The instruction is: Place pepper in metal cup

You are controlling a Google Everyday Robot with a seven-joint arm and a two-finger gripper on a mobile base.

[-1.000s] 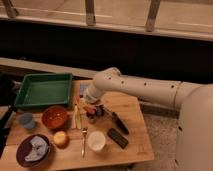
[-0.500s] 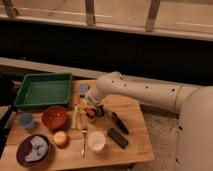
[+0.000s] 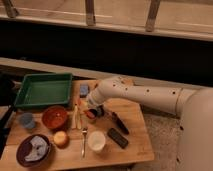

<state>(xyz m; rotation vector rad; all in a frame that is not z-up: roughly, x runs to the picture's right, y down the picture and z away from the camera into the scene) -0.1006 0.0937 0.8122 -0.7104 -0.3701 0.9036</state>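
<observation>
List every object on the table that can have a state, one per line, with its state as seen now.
gripper: lowered over the metal cup at mid-table
metal cup: upright, under the gripper
green tray: upright, empty
orange bowl: upright
white cup: upright
blue cup: upright
fork: lying flat

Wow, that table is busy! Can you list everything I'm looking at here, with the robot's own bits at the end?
table: one, light wood, centre.
green tray: one, back left of the table.
orange bowl: one, in front of the tray.
blue cup: one, left edge.
dark bowl: one, front left, with something pale inside.
yellowish fruit: one, beside the dark bowl.
white cup: one, front centre.
fork: one, pale, left of the white cup.
blue block: one, right of the tray.
black objects: two, right of the white cup.
metal cup: one, mid-table, mostly hidden under the gripper.
gripper: one, white arm, low over the metal cup.
</observation>
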